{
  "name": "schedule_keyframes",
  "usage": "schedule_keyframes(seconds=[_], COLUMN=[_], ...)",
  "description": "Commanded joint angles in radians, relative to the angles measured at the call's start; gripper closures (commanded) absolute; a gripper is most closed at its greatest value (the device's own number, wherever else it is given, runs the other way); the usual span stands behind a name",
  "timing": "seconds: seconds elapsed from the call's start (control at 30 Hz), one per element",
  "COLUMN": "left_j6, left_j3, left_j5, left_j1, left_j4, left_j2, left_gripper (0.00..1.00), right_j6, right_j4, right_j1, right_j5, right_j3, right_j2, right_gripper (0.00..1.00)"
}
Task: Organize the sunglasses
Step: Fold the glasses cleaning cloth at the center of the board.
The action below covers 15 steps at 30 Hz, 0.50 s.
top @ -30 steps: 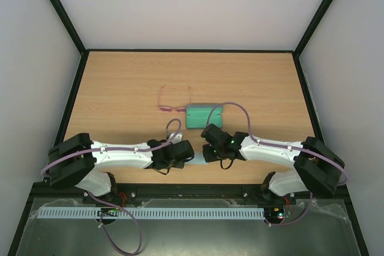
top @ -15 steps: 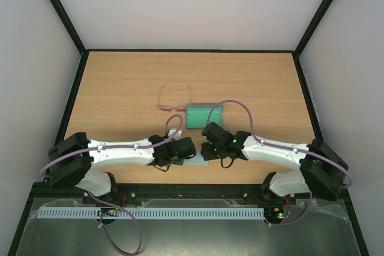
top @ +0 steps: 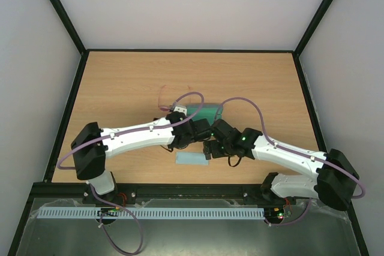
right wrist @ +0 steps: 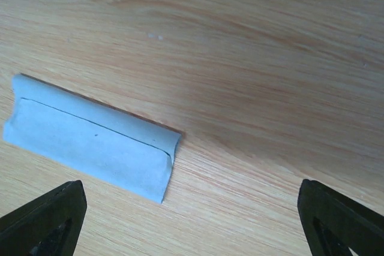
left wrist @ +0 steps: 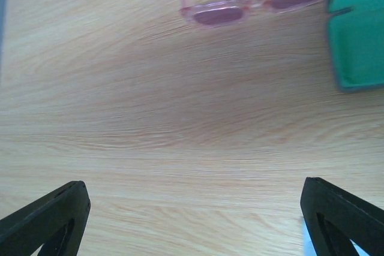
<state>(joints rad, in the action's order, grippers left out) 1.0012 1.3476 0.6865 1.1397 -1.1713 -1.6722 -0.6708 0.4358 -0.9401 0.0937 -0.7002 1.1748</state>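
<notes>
The sunglasses (left wrist: pixel 258 3), pink with tinted lenses, lie on the wood at the top of the left wrist view, their right end touching the green-lined case (left wrist: pixel 360 28). From above only a thin pink temple arm of the sunglasses (top: pixel 160 99) shows beside the left arm. My left gripper (left wrist: pixel 192 220) is open over bare wood, short of the sunglasses, with nothing between its fingers. My right gripper (right wrist: pixel 192 220) is open too, with bare wood between its fingers. A folded light-blue cloth (right wrist: pixel 90 148) lies flat just left of it.
The case (top: pixel 210 112) is partly covered by the two wrists and a purple cable (top: pixel 240 103). The folded cloth (top: pixel 192 159) rests near the table's front edge (top: pixel 192 183). Black-framed walls enclose the wooden table (top: pixel 120 76) on three sides.
Both grippers have gone from shut to open. The folded cloth now lies free on the table. The left arm has reached away from the near edge toward the case and sunglasses.
</notes>
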Motion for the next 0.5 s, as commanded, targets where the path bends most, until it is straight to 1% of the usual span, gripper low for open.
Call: schedule_keyframes(seconds=[0.0, 0.37, 0.4, 0.47], left_j6=[0.041, 0.102, 0.100, 0.031], left_j3=[0.010, -0.075, -0.088, -0.154], left_j5=[0.113, 0.128, 0.117, 0.040], left_j1=[-0.006, 0.014, 0.014, 0.001], left_j4=[-0.126, -0.111, -0.090, 0.039], left_j2=[-0.068, -0.051, -0.029, 0.057], left_gripper=[0.01, 0.01, 0.01, 0.01], right_j6=[-0.009, -0.068, -0.076, -0.094], right_j4=[0.069, 0.060, 0.054, 0.047], right_j1=[-0.030, -0.031, -0.031, -0.030], right_j5=[-0.019, -0.014, -0.017, -0.021], right_j3=[-0.066, -0.051, -0.041, -0.025], right_j2=[0.036, 0.044, 0.043, 0.045], right_gripper=[0.03, 0.02, 0.03, 0.04])
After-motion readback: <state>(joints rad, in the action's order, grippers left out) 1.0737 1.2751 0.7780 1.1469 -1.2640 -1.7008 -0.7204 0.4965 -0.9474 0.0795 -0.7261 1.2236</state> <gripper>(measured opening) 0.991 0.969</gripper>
